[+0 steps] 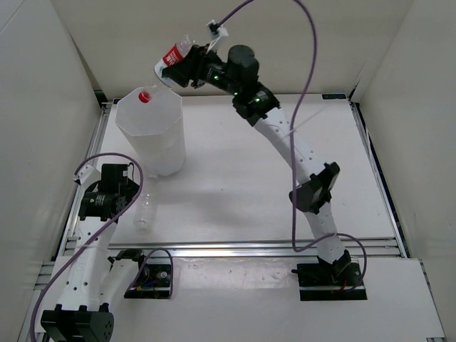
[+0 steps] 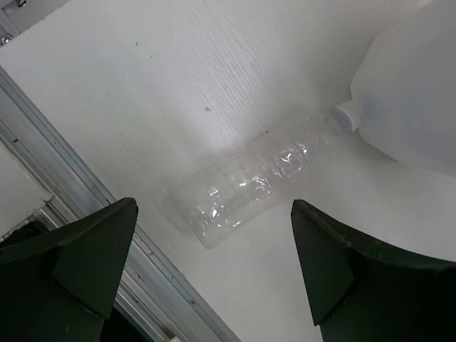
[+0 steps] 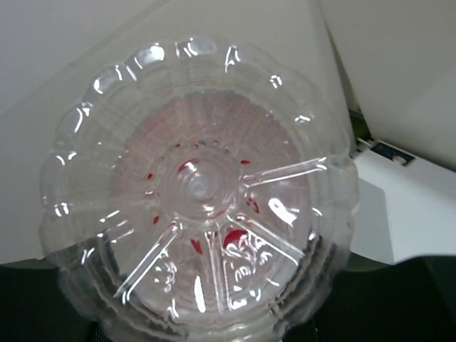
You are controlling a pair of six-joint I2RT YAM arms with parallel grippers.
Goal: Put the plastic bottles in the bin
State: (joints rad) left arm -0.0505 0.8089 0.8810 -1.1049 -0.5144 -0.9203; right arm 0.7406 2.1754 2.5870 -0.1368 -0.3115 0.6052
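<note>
White table (image 1: 249,178), clear bottle (image 1: 144,210) barely visible

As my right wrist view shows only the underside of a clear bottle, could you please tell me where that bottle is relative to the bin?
Observer: The right fingers hold the red-labelled bottle tilted, neck downward, over the far rim of the bin.
Operator: Thank you. Is any bottle lying outside the bin?
Observer: Yes, one unlabelled clear bottle lies on its side by the bin's base, neck toward it.
Operator: And where is the left arm, please?
Observer: The left fingers stand wide open over that bottle, not touching it.
</note>
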